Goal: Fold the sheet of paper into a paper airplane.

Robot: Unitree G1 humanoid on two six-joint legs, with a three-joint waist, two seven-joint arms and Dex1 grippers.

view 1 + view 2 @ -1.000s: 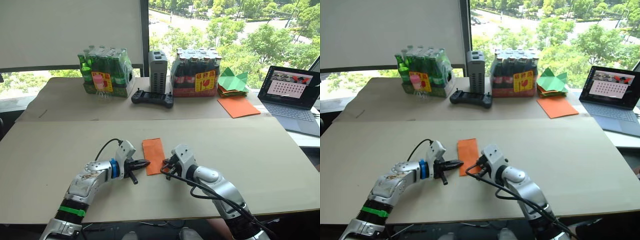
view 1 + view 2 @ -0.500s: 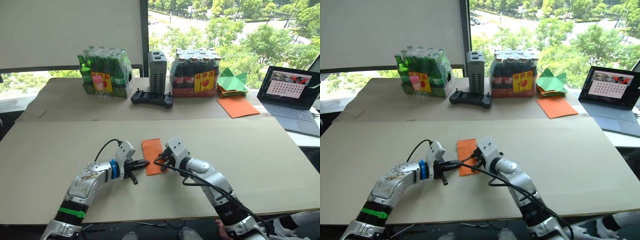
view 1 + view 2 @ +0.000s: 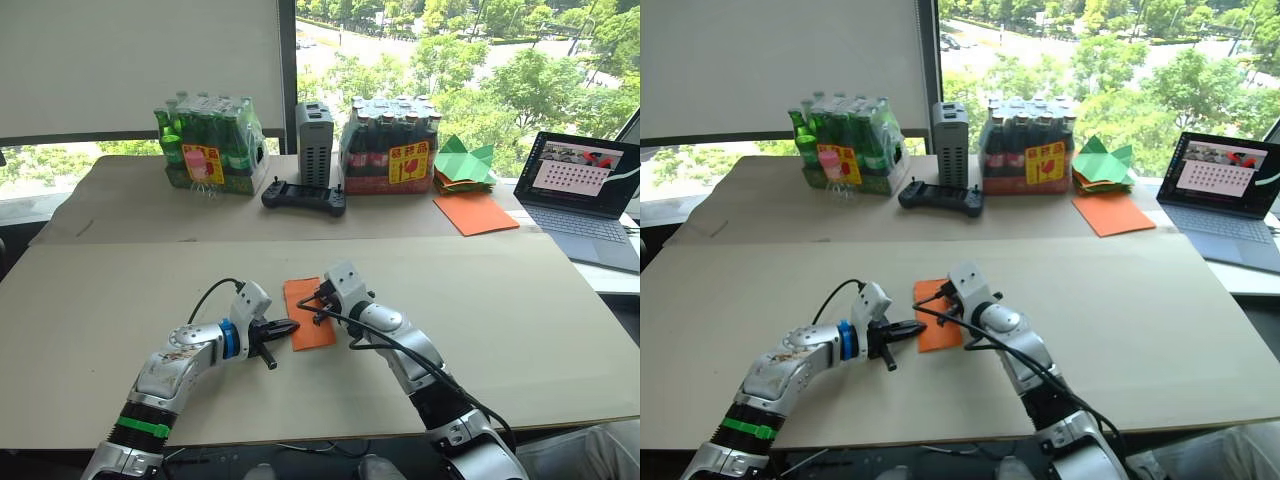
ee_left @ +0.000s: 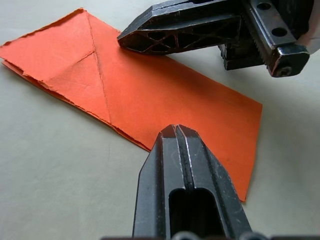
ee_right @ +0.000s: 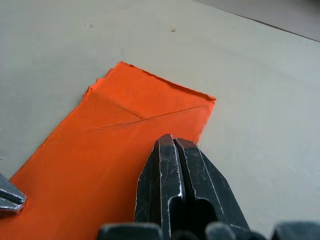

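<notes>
The sheet of paper (image 3: 310,332) lies flat on the table as a bright-orange folded rectangle, with diagonal creases at one end (image 4: 75,65). My left gripper (image 3: 290,326) is shut, and its tip (image 4: 175,129) rests at the paper's left long edge. My right gripper (image 3: 316,308) is also shut. It reaches over the far part of the paper from the right, and its tip (image 5: 170,141) presses down on the sheet (image 5: 115,145). The two grippers' tips are close together across the paper's width. The paper airplane is out of view.
Along the back stand two shrink-wrapped bottle packs (image 3: 210,140) (image 3: 392,142), a grey box (image 3: 315,140) and a black controller (image 3: 305,196). Green paper shapes (image 3: 465,162) and a bigger orange sheet (image 3: 476,212) lie back right, next to a laptop (image 3: 590,195).
My right arm has swung forward and to the left, bringing its gripper from the paper's near right corner onto the far part. The left gripper and the paper have stayed put.
</notes>
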